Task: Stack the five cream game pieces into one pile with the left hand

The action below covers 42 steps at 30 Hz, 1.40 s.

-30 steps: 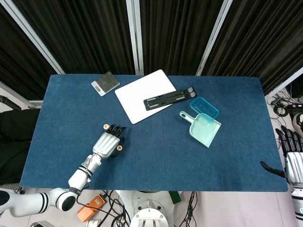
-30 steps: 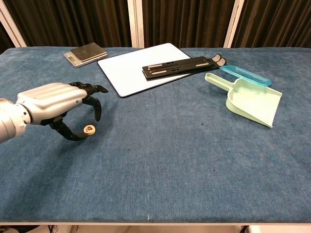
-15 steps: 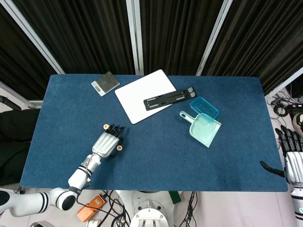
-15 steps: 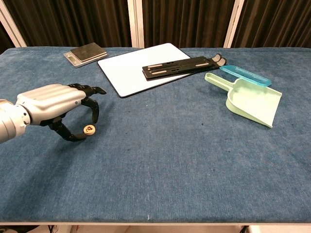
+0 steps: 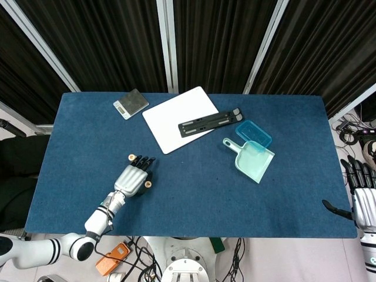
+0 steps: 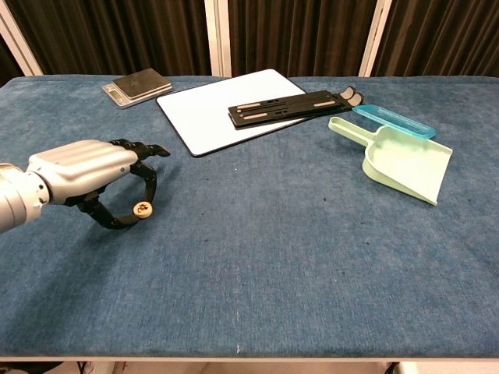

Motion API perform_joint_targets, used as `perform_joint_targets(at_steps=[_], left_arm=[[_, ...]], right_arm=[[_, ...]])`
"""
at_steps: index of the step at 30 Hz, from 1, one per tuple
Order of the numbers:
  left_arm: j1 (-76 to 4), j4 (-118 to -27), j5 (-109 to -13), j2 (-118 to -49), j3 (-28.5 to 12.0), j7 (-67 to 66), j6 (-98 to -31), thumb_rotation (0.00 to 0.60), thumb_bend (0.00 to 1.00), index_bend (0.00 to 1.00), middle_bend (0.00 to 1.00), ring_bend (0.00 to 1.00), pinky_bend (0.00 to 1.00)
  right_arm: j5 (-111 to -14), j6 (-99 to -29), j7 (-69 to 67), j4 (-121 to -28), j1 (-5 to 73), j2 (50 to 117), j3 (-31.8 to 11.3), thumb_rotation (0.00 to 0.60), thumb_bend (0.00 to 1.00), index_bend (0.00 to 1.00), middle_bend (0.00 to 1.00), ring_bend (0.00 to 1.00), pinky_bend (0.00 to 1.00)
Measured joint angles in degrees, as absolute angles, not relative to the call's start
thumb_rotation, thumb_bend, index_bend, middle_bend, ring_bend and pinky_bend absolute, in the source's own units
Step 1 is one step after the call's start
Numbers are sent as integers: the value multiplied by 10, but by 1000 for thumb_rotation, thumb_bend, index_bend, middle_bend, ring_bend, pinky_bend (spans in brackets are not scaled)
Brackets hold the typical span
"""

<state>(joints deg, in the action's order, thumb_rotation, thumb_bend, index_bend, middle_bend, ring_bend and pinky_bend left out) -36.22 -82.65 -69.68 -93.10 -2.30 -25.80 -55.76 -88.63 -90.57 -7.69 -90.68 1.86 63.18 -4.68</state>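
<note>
The cream game piece (image 6: 142, 208) you were working was a small round disc with a dark mark on its face, sitting at the near-left of the blue felt-like tabletop (image 6: 281, 234), pinched between thumb and curled black fingers (image 6: 148, 175) of your left hand (image 6: 86, 173). That silver-backed hand reached in low, palm down; another cream piece (image 5: 131, 157) lay just beyond its fingertips. Your right hand (image 5: 363, 200) hung off the tabletop's right edge, fingers spread and holding nothing.

Round cream game piece (image 6: 142, 208) pinched above blue cloth
</note>
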Motion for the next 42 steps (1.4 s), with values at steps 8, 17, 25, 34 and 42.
perform_joint_targets(at_steps=[8,17,25,34,42], left_arm=[[-364,-838,-697,-916,-34,-243,-559,600,370,493,0,0,0],[-379,-860,-658,-867,-88,-212,-550,600,369,493,0,0,0],[-404,-831,-567,-854,-119,-216,-517,600,360,493,0,0,0],[-406,-814,-541,-851,-112,-199,-504,600,348,493,0,0,0],[-411,-804,-543,-861,-106,-190,-501,600,333,493,0,0,0]], right_arm=[[-887,-908,-75,-908,18,631,-48,600,158,0,0,0,0],[-887,-910,-78,-906,18,632,-48,600,158,0,0,0,0],[-882,-906,-84,-900,18,635,-48,600,158,0,0,0,0],[-880,-901,-82,-902,21,635,-50,600,157,0,0,0,0],[-879,-900,-78,-904,21,635,-50,600,158,0,0,0,0]])
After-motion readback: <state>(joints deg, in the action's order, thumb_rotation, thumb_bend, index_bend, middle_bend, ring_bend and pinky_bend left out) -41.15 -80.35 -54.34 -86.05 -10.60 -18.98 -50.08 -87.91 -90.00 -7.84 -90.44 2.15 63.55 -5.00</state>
